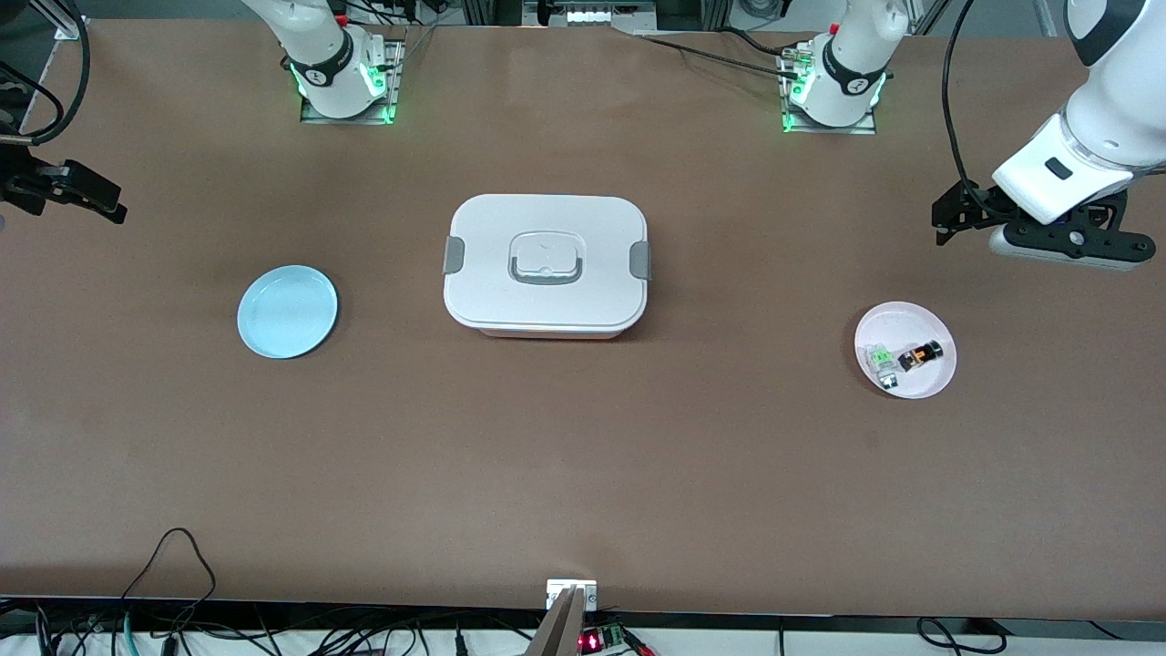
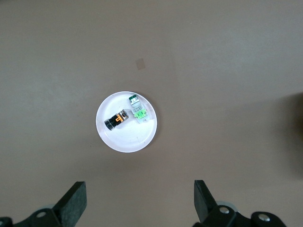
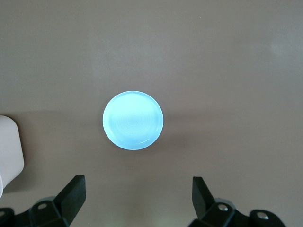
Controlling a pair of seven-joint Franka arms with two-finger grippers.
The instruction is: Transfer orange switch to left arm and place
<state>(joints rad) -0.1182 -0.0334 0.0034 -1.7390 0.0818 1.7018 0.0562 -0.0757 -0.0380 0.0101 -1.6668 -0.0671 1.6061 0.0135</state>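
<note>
The orange switch (image 1: 920,355) (image 2: 116,120) lies on a small pale plate (image 1: 911,321) (image 2: 125,139) toward the left arm's end of the table, next to a green and clear switch (image 1: 882,359) (image 2: 138,109). The white lidded box (image 1: 545,264) stands mid-table; one corner of the box (image 3: 9,151) shows in the right wrist view. My left gripper (image 1: 952,219) (image 2: 140,189) hangs open and empty over bare table beside the pale plate. My right gripper (image 1: 91,196) (image 3: 138,187) hangs open and empty over the right arm's end of the table, beside a blue plate.
An empty light blue plate (image 1: 287,311) (image 3: 133,120) lies between the box and the right arm's end. Both arm bases (image 1: 342,73) (image 1: 833,87) stand along the table's edge farthest from the front camera. Cables (image 1: 173,556) trail over the nearest edge.
</note>
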